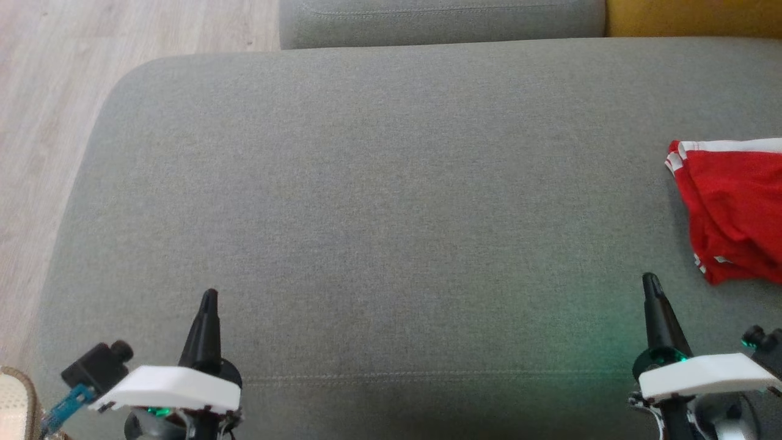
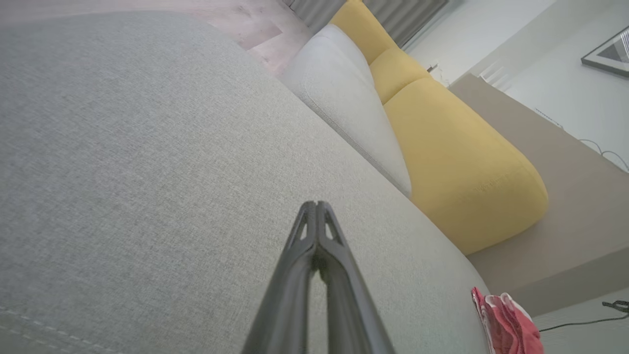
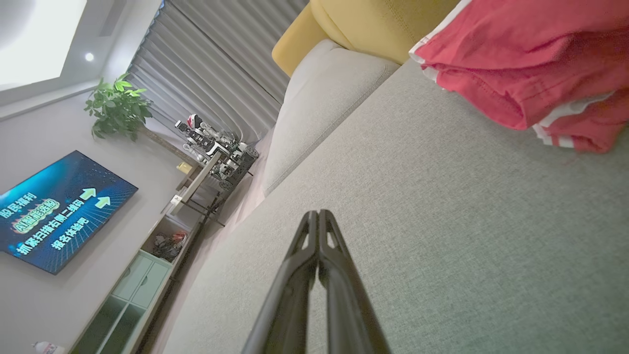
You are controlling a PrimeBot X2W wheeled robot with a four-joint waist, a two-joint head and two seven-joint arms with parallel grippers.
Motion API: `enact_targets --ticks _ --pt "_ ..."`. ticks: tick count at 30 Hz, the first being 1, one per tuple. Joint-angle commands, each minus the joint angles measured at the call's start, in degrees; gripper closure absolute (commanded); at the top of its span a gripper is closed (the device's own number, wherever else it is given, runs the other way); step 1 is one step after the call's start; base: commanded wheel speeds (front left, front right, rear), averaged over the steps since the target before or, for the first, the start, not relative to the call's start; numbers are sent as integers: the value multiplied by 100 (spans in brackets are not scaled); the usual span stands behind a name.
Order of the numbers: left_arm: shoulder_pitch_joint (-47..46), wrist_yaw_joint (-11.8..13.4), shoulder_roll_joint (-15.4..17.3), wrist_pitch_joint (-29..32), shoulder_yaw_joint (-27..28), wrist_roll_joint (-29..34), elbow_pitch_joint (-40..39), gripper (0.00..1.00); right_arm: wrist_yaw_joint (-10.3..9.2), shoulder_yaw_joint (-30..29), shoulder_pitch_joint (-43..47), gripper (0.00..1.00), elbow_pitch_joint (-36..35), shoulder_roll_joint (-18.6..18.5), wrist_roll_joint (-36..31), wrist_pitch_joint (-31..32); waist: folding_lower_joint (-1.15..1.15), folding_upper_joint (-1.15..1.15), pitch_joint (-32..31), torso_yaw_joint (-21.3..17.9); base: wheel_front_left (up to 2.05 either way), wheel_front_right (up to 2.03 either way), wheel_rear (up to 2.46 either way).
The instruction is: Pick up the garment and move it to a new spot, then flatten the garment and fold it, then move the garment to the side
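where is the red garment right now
The red fabric garment with white stripes lies rumpled on the grey fabric sofa seat at the head view's right edge, just beyond and right of the right gripper.

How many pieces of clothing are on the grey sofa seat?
1: a red fabric garment with white stripes, at the right edge of the grey sofa seat. It runs past the picture's edge, so more could lie beyond.

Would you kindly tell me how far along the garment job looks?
The red white-striped fabric garment lies in layered folds at the right edge of the grey sofa cushion, so folding and moving aside look done. Nothing is in hand: left gripper and right gripper are shut, empty. Seemingly nothing remains.
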Motion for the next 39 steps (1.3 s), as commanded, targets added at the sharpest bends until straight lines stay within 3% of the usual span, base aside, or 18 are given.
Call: enact_targets --ticks 1,39 --pt "-295 -63 101 37 189 -179 -137 100 0 38 -316 100 -142 -130 191 51 0 0 -4 -6 0 0 0" --pt "-697 -411 107 643 723 -2711 339 100 -1 4 -631 100 179 -160 2612 657 0 0 -107 -157 0 0 0"
